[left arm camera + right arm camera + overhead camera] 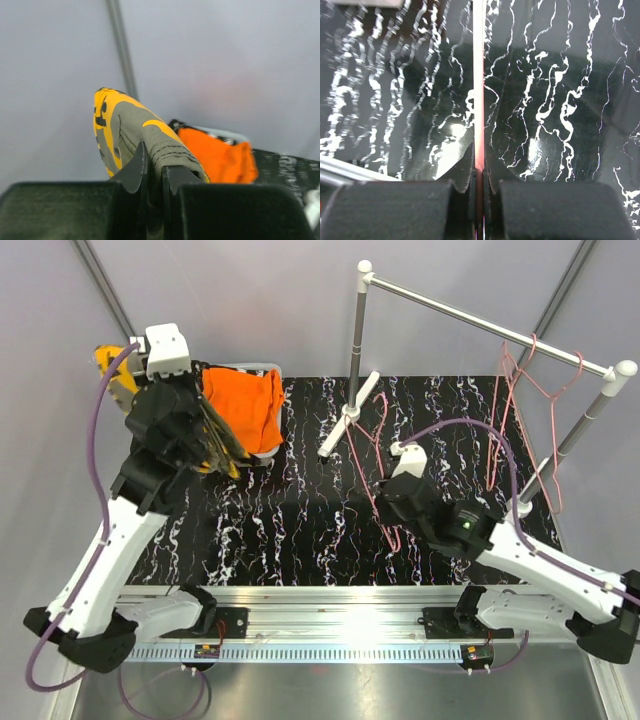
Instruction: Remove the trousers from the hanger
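My left hand (154, 155), its two fingers closed to a narrow slit, pinched a fold of the orange-and-olive camouflage trousers (132, 130) and held them aloft at the far left corner of the rig, free of any hanger. Just beside them, the plain orange trousers (250, 405) lay heaped in a pale bin (262, 366) at the back of the tabletop (300, 540). My right hand (478, 162) was clamped just as tightly on the thin pink wire of a bare hanger (478, 75), held low over the black, white-veined surface near the foot of the clothes rack (480, 318). Two more pink hangers (545, 390) hung from the rail's right end, and no cloth could be seen on them. By my reading, the work was close to its end: no trousers showed on any hanger, one pair sat in the bin, and the camouflage pair appeared to need only dropping there, with the empty hanger to be put down.
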`<state>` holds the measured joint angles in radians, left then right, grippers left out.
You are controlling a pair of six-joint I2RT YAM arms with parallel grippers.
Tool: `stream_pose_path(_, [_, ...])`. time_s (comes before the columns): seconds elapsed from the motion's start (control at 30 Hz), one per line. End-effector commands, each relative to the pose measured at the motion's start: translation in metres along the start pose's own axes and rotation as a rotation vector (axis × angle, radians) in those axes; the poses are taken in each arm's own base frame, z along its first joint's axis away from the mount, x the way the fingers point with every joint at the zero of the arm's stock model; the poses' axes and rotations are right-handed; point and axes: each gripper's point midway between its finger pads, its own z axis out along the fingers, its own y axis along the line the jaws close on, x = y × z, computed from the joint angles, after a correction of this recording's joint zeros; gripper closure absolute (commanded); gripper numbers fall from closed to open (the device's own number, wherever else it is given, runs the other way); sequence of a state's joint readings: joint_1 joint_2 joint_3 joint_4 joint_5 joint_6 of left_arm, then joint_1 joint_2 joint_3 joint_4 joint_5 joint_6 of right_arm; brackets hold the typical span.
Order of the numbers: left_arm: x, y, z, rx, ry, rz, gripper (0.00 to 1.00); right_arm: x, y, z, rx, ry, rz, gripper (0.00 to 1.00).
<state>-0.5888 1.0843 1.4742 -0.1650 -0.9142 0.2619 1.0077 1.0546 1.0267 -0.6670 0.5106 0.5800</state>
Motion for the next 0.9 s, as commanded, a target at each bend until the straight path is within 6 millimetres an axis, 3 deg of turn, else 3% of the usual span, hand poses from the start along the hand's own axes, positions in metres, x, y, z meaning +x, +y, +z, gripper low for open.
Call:
stream_pose_path(0.0, [-0.007,0.004,0.033,0.023,-0.019,0.005,1.00,-0.024,0.003,-0.024,-0.071,-0.076,0.057,1.00])
stream_pose_path(0.07, [0.014,0.008,0.055,-0.012,0.033,0.026,1.00,-0.029,0.005,-0.034,-0.103,-0.082,0.062,1.00])
stream_pose_path(0.1, [0.030,-0.003,0.073,-0.014,0.072,0.055,1.00,-0.030,0.006,-0.038,-0.118,-0.080,0.061,1.00])
stream_pose_path(0.17, [0.047,-0.002,0.095,-0.062,0.115,0.070,1.00,-0.033,0.010,-0.050,-0.171,-0.082,0.073,1.00])
stream_pose_path(0.2, [0.082,-0.015,0.117,-0.091,0.192,0.123,1.00,-0.034,0.010,-0.054,-0.187,-0.086,0.076,1.00])
stream_pose_path(0.23, [0.078,-0.017,0.128,-0.113,0.192,0.099,1.00,-0.038,0.010,-0.062,-0.212,-0.103,0.089,1.00])
stream_pose_path(0.3, [0.107,-0.030,0.151,-0.132,0.260,0.145,1.00,-0.041,0.012,-0.072,-0.251,-0.113,0.096,1.00])
stream_pose_path(0.33, [0.151,-0.050,0.167,-0.122,0.357,0.202,1.00,-0.043,0.011,-0.077,-0.260,-0.121,0.100,1.00])
stream_pose_path(0.37, [0.143,-0.056,0.177,-0.125,0.351,0.185,1.00,-0.047,0.008,-0.085,-0.273,-0.142,0.109,1.00])
stream_pose_path(0.4, [0.156,-0.062,0.180,-0.123,0.401,0.209,1.00,-0.050,0.006,-0.089,-0.276,-0.155,0.108,1.00])
stream_pose_path(0.43, [0.194,-0.078,0.191,-0.120,0.470,0.224,1.00,-0.054,0.004,-0.094,-0.279,-0.165,0.111,1.00])
stream_pose_path(0.47, [0.184,-0.080,0.195,-0.125,0.475,0.211,1.00,-0.057,0.001,-0.099,-0.278,-0.181,0.106,1.00])
stream_pose_path(0.57, [0.211,-0.104,0.215,-0.126,0.519,0.173,1.00,-0.065,-0.001,-0.108,-0.286,-0.197,0.099,1.00])
stream_pose_path(0.77, [0.261,-0.141,0.227,-0.049,0.574,0.177,0.99,-0.067,0.000,-0.112,-0.301,-0.205,0.086,1.00])
stream_pose_path(0.87, [0.272,-0.159,0.228,0.029,0.593,0.124,0.98,-0.068,-0.004,-0.106,-0.263,-0.215,0.072,1.00])
